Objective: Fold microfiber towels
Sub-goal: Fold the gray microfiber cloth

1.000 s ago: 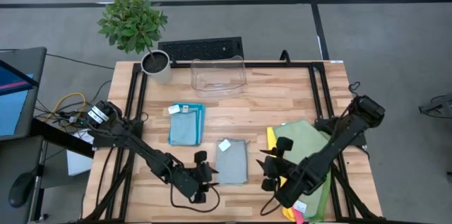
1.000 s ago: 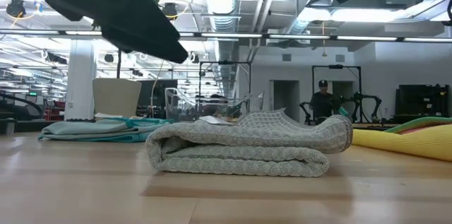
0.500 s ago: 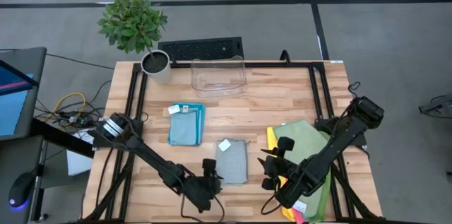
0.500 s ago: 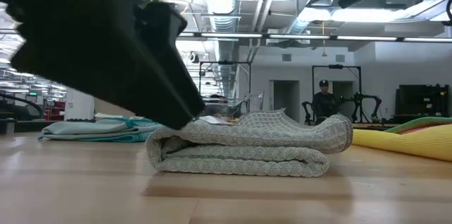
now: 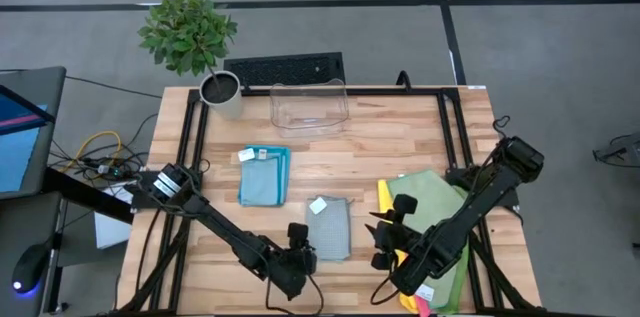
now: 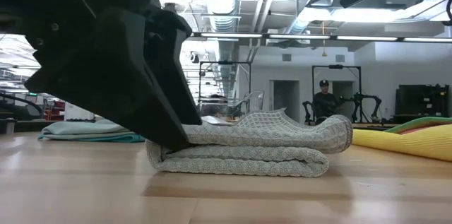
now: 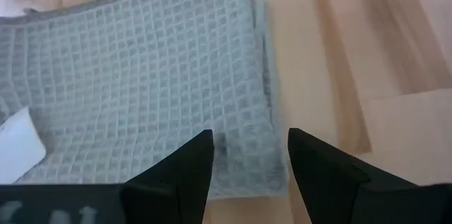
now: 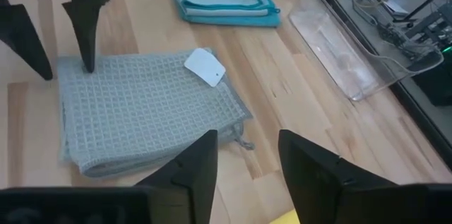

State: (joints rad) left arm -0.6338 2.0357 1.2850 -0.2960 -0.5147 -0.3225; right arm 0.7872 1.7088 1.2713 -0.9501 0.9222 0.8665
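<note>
Your left gripper (image 5: pixel 297 244) sits open at the near corner of the folded grey towel (image 5: pixel 328 227), which lies mid-table. Your right gripper (image 5: pixel 386 233) hovers open just beside that towel, above the green towel (image 5: pixel 432 198).

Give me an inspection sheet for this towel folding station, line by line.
Surface: wooden table, black frame.
Job's things: folded grey towel centre; blue towels folded behind it; green and yellow towels stacked under right arm.
Clutter: clear plastic bin, potted plant, keyboard.
Grippers: left gripper open at grey towel's near edge; right gripper open, above the stack.
Cables: yellow cables off left edge.
Surroundings: person far behind.
</note>
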